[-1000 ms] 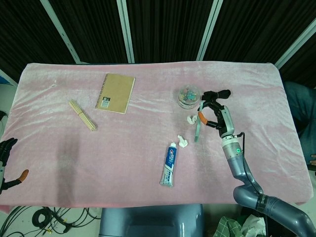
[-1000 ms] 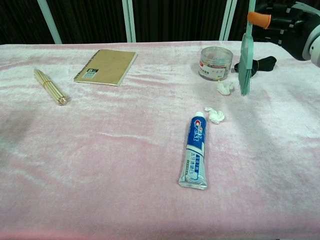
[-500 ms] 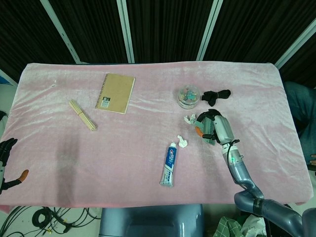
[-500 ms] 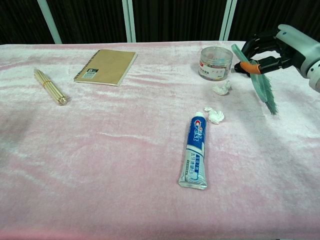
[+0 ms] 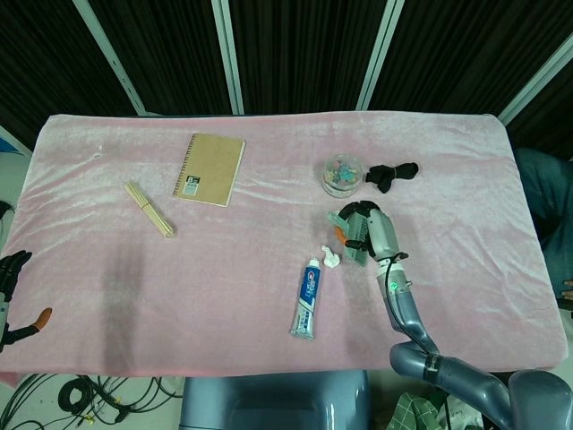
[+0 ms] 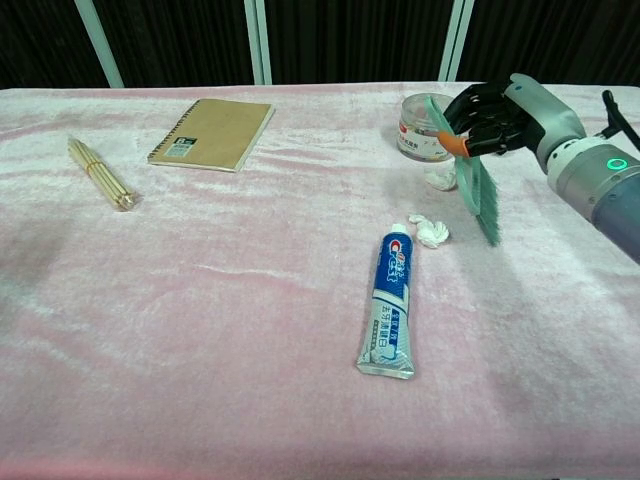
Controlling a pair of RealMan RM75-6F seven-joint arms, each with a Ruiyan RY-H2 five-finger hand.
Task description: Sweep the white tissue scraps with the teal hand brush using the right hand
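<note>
My right hand (image 6: 497, 108) grips the teal hand brush (image 6: 470, 178) by its handle. The brush slants down and to the right, its bristles close above the pink cloth. One white tissue scrap (image 6: 439, 180) lies just left of the brush, partly behind it. A second scrap (image 6: 432, 231) sits by the cap of the toothpaste tube, left of the bristle tips. In the head view the right hand (image 5: 365, 230) covers most of the brush (image 5: 355, 252), with one scrap (image 5: 330, 258) just to its left and the other hidden beneath the brush and hand. My left hand (image 5: 11, 285) hangs off the table's near left corner, holding nothing.
A toothpaste tube (image 6: 392, 305) lies near the table's middle. A clear jar (image 6: 421, 122) stands just behind the brush, with a black object (image 5: 394, 172) beside it. A brown notebook (image 6: 213, 133) and a bundle of sticks (image 6: 100, 172) lie at the far left.
The right hand has swung the brush from upright to slanted and carried it left, down beside the scraps. Both scraps lie about where they were.
</note>
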